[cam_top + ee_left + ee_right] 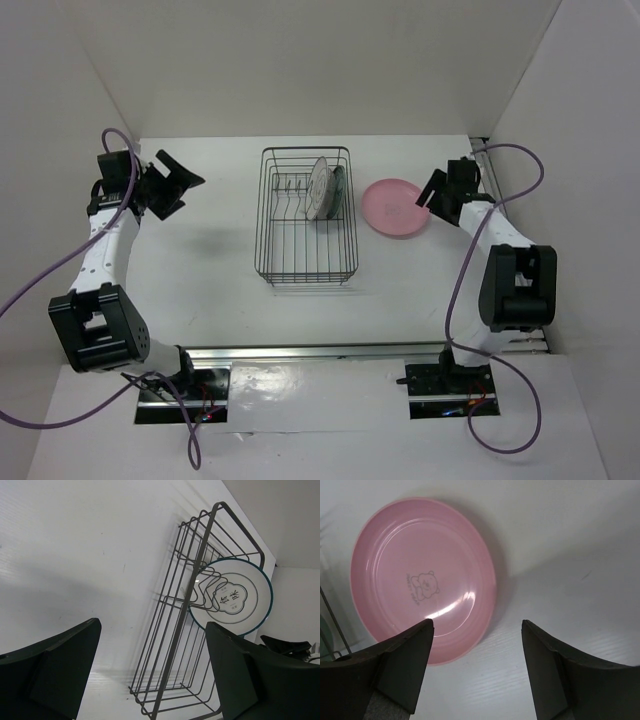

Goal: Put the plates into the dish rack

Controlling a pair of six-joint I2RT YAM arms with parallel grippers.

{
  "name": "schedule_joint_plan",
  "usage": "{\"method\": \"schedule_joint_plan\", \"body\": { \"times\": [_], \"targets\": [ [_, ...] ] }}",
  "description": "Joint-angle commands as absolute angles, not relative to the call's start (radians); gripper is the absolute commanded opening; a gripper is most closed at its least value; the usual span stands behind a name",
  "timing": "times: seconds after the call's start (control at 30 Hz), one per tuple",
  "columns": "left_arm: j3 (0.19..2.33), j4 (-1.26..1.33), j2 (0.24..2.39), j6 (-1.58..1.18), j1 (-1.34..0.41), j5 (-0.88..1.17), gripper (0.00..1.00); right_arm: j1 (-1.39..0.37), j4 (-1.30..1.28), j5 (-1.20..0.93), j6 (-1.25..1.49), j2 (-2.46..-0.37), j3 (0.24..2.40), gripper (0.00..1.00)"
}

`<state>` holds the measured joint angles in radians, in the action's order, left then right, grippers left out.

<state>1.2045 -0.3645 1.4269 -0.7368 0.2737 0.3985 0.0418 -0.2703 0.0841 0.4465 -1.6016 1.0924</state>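
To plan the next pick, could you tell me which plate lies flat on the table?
The pink plate, right of the rack; the other plates stand on edge inside it.

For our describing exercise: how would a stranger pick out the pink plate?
Find the rectangular black wire dish rack at centre. Right of it lies the round pink plate. Alone, it lies flat outside the rack, a bear drawn at its centre.

- We see a white table [210, 270] with a smooth, plain top.
- Near its middle, a black wire dish rack [306, 149] stands flat, its long side running away from us.
- Just right of the rack, not touching it, a pink plate [396, 207] lies face up.
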Motion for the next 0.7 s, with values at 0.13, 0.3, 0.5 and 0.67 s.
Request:
{"method": "schedule_joint_plan", "body": {
  "times": [0.13,0.3,0.5,0.67],
  "targets": [
    [1.213,-0.325,1.414,-0.729,0.279,0.453,1.0,0.035,-0.161,0.002,0.468,-1.715,1.112,0.76],
    [1.204,-0.316,1.414,-0.729,0.279,0.462,1.0,0.035,-0.14,0.034,0.468,-1.758,1.103,0.68],
    [1.204,-0.307,1.414,-0.738,0.279,0.482,1.0,0.035,-0.14,0.034,0.468,-1.795,1.112,0.58],
    [1.204,-0.307,1.405,-0.738,0.279,0.482,1.0,0.035,-0.14,0.055,0.468,-1.825,1.112,0.57]
  ]
}}
